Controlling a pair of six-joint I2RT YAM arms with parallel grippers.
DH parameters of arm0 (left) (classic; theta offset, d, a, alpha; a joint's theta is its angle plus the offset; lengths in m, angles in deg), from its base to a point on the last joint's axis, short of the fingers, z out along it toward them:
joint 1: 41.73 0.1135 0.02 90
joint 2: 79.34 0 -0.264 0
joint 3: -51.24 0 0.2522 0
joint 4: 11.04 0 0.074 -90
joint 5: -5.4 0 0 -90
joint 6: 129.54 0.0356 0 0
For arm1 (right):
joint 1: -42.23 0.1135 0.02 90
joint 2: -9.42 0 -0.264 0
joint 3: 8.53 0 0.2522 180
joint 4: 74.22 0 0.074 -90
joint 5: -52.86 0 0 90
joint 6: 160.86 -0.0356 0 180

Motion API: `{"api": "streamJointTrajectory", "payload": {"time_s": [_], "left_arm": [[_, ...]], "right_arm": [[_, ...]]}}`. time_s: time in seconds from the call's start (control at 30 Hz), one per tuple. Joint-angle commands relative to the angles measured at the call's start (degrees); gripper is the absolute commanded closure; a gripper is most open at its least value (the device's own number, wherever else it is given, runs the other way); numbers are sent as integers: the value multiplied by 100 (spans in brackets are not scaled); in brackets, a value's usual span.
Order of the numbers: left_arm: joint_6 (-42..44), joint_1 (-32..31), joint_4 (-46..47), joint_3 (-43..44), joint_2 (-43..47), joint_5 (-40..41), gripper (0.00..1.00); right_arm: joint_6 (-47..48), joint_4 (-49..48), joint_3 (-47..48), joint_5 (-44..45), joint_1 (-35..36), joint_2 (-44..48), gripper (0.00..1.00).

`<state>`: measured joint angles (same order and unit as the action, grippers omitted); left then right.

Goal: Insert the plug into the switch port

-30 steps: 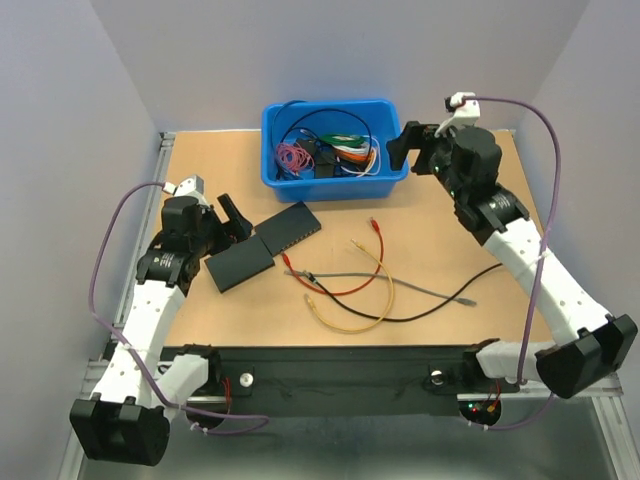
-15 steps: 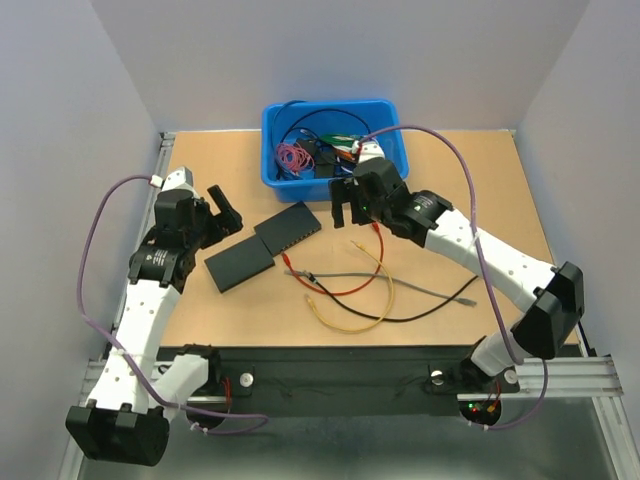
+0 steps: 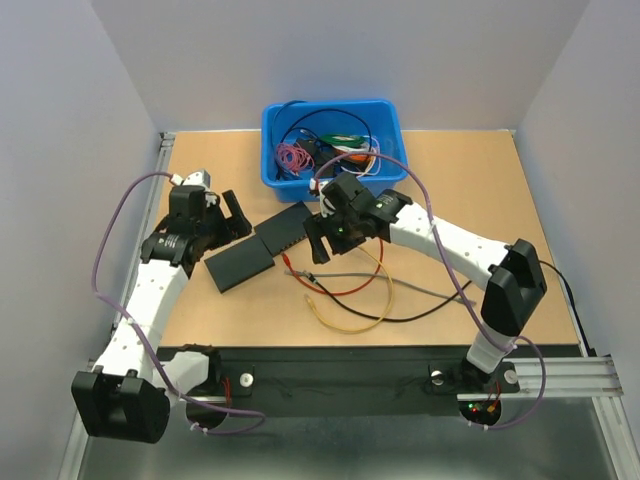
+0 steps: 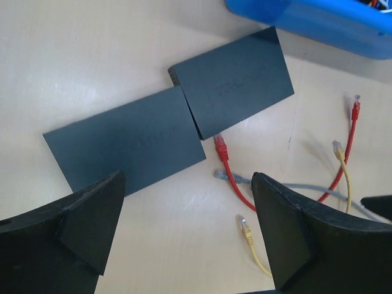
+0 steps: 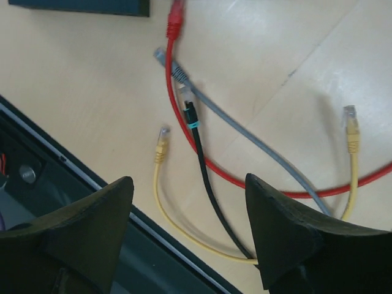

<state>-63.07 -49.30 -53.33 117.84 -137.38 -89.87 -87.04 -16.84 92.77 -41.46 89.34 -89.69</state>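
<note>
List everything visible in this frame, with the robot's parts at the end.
table: one, light wood, under everything
bin: one, blue, far centre of the table
bundled cables: count unclear, mixed colours, inside the bin
switches: two, dark grey, flat and touching, left of centre
red cable: one, red, loose at table centre, one plug near the switches
grey cable: one, grey, crossing the red one
black cable: one, black, plug beside the grey plug
yellow cable: one, yellow, looped nearest the front edge
left gripper: one, black, open above the switches
right gripper: one, black, open above the loose plugs
</note>
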Motion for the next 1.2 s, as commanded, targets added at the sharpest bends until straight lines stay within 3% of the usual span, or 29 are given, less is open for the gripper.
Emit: {"api": "streamJointTrajectory", "payload": {"time_s": [0.0, 0.2, 0.4, 0.6, 0.67, 0.77, 1.0, 1.17], "left_arm": [[375, -34, 251, 614, -75, 228, 5], [296, -34, 14, 579, -155, -26, 7], [16, -77, 68, 69, -58, -52, 7], [-170, -919, -47, 183, 56, 132, 7], [-91, -1482, -178, 384, 65, 377, 6], [-56, -1747, -293, 700, -5, 616, 5], [156, -1686, -266, 1097, -190, 1134, 5], [-116, -1624, -407, 1001, -94, 985, 5]], "right_arm": [[396, -370, -254, -518, 87, 93, 27], [11, -696, -818, -755, 342, 67, 47], [-480, -697, -713, -430, 825, -248, 47], [-1333, -793, -467, 70, 1317, -635, 47], [-1431, -890, -484, 212, 1406, -837, 47], [-1484, -881, -519, 325, 1415, -1084, 48], [-1308, -1136, -1090, 1134, 1406, -1049, 52], [-1247, -1478, -1749, 1056, 1406, -733, 64]]}}
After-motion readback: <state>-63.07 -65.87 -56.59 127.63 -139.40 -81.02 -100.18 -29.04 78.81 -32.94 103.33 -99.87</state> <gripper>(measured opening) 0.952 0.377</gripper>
